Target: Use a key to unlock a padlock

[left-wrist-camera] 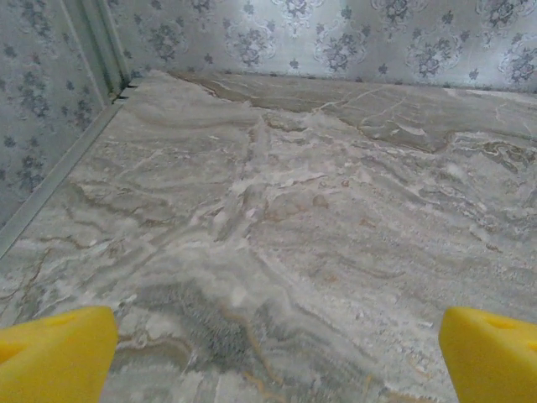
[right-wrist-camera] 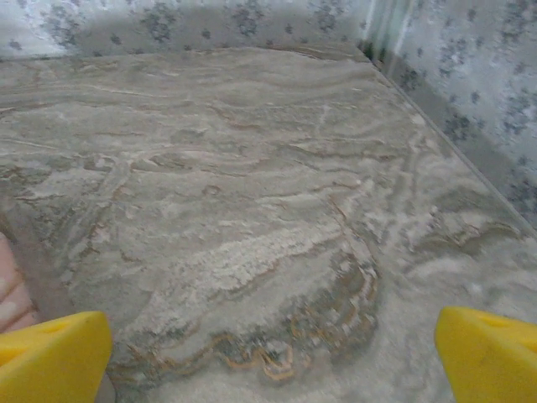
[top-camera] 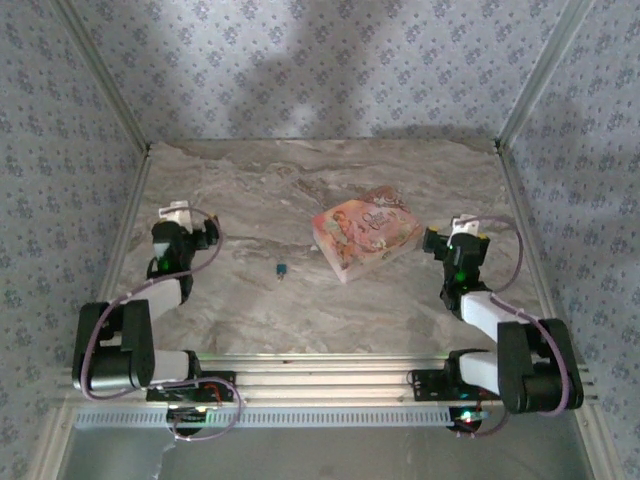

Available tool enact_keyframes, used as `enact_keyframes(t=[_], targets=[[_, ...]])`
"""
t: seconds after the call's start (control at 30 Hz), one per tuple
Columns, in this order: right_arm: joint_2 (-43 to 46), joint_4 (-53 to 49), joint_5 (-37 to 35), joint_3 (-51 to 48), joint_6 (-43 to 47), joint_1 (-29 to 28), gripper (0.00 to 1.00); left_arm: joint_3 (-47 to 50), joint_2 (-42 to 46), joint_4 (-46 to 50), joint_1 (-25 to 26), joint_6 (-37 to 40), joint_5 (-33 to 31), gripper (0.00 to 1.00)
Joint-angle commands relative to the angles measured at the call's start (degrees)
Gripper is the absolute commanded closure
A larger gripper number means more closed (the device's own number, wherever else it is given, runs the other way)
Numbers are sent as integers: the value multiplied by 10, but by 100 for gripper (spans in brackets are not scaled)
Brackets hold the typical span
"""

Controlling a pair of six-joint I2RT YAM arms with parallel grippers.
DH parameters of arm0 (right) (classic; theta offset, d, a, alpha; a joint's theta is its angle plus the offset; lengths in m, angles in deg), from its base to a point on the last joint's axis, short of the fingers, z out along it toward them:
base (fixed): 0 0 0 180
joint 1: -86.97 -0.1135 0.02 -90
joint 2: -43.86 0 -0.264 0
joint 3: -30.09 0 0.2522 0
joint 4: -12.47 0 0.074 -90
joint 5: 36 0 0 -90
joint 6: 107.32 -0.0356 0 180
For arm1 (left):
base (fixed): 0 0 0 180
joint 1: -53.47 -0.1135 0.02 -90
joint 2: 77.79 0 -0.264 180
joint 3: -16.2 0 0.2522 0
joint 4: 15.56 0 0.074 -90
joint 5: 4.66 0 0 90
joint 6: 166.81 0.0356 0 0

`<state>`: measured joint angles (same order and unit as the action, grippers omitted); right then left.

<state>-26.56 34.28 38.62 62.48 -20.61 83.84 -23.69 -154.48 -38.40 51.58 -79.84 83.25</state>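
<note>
Two sets spread wide: left fingers [left-wrist-camera: 54, 357], right fingers [right-wrist-camera: 50, 357]; padlock [top-camera: 282, 269] between, touching neither

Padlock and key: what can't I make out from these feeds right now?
The padlock, top external view: too small to tell the shackle's state or the keyhole side.
The key: cannot be told apart from the padlock at that size.
The pink box: in the right wrist view, a blurred sliver cut off by the left edge.
The left gripper, left wrist view: fingertips cut off by the bottom edge.

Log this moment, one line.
left tool open, empty | right tool open, empty | padlock on table, untouched | pink box right of it
</note>
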Motion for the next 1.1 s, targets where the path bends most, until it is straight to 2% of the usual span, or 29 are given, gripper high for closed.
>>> enact_keyframes(t=[0.0, 0.07, 0.13, 0.2, 0.23, 0.33, 0.43, 0.53, 0.57, 0.6, 0.63, 0.67, 0.77, 1.07], targets=[[-20, 46, 50, 43, 24, 23, 0, -64, -14, 93, -4, 1, 15, 2], [-23, 14, 52, 53, 32, 28, 0, -74, -18, 124, -2, 6, 26, 2], [-17, -4, 57, 38, 29, 33, 0, -43, -16, 98, -1, -2, 18, 2], [-21, 49, 67, -9, 6, 45, 0, 13, -23, 5, -1, -12, 6, 2], [-30, 87, 73, -28, -2, 50, 0, 21, -13, 6, -1, -7, 16, 2], [-29, 105, 94, -28, 28, 55, 0, 36, -31, -50, 1, 9, 17, 2], [-75, 134, 117, -19, 25, 62, 0, 46, -68, -102, 3, 22, 33, 2], [-147, 219, 132, -29, 33, 59, 0, 46, -118, -155, 7, 28, 37, 2], [-175, 256, 134, -33, 32, 59, 0, 31, -111, -108, 6, 31, 45, 2], [-178, 252, 130, -30, 31, 59, 0, 25, -110, -100, 4, 28, 41, 2], [-164, 202, 122, -17, 29, 59, 0, 30, -116, -118, 2, 22, 37, 2], [-160, 156, 90, 4, 15, 61, 0, 23, -111, -94, 1, 20, 31, 2], [-169, 133, 50, 26, 30, 38, 0, 23, -111, -94, 1, 20, 28, 2], [-169, 138, 47, 24, 32, 35, 0, 23, -112, -98, 2, 19, 29, 2]])
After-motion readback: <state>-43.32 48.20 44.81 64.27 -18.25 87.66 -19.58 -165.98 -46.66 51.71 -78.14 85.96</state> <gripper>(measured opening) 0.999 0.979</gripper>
